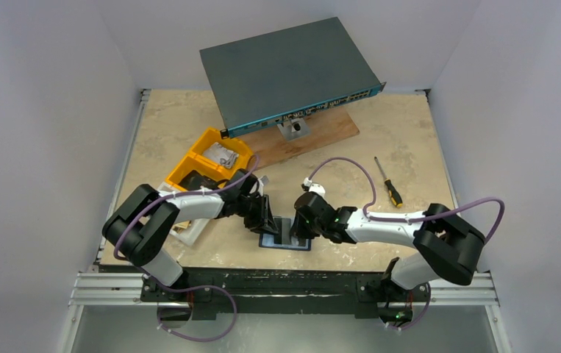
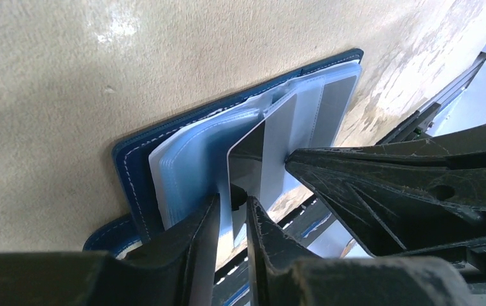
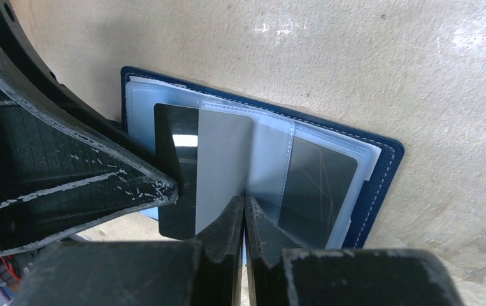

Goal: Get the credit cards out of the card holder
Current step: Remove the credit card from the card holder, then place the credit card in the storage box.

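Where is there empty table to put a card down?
Bare table lies right of the screwdriver, up to the right edge, and at the far left, between the bins and the back edge. The near middle is crowded: left gripper and right gripper meet over the card holder.

Top view hangs high above and behind the arms (image 1: 380,224), looking down and forward over the whole table (image 1: 409,132), everything small and distant. The left wrist camera sits just behind the left gripper (image 2: 232,203), very close and low, facing right along the tabletop. The right wrist camera hugs the right gripper (image 3: 244,201), just as tight, aimed down and leftward. Both wrist views share the open card holder (image 2: 132,166) from opposite sides, each catching the other gripper; the overhead sees that same spot near the front edge, centre
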Tool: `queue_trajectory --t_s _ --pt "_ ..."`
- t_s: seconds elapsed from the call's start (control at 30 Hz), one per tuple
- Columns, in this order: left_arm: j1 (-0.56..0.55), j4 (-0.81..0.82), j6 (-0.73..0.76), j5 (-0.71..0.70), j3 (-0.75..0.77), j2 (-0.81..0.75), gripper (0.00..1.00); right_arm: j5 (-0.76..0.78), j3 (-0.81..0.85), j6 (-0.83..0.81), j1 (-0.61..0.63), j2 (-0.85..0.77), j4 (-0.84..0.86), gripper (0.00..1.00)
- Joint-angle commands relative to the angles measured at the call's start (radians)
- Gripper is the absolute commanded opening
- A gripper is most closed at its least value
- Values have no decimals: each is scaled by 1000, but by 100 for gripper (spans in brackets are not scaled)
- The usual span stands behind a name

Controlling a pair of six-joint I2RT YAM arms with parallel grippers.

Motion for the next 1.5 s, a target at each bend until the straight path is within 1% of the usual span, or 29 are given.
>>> queue_trajectory --t_s 0.0,0.17,0.27,0.3,0.37,0.4,0.53,0.67,0.87,1.07,1.2,1.33,1.37,1.47 --pt "-18 -14 6 -44 6 18 19 -3 1 4 6 28 -7 2" --pt "-30 -11 0 -28 18 10 17 -5 -3 6 6 36 -1 2" --pt "-38 -13 -4 -26 25 4 13 -3 -5 9 6 36 1 2" --pt "-41 -15 -5 -25 28 4 11 -3 -5 9 6 36 -1 2" --pt "-40 -23 -6 -28 30 0 2 0 -6 10 6 32 -3 2" --pt "-40 -35 -4 -36 32 -5 0 5 -6 12 7 27 -10 2" --pt "-35 -117 25 -102 43 -52 0 9 -17 25 6 4 -33 5" --pt "-21 -208 63 -168 47 -115 0 15 -35 41 6 -15 -44 5" --pt "-5 -296 100 -214 46 -201 0 14 -50 48 6 -21 -42 4" --pt "2 -435 121 -306 62 -362 0 26 -29 31 6 -73 -48 6" --pt "18 -524 122 -359 89 -474 0 33 18 7 6 -103 -56 11" --pt "40 -612 115 -410 120 -542 0 30 74 -23 6 -132 -63 21" --pt "52 -641 113 -426 129 -556 0 31 86 -30 6 -142 -63 24" --pt "92 -705 103 -476 163 -596 0 50 116 -55 4 -176 -61 41"
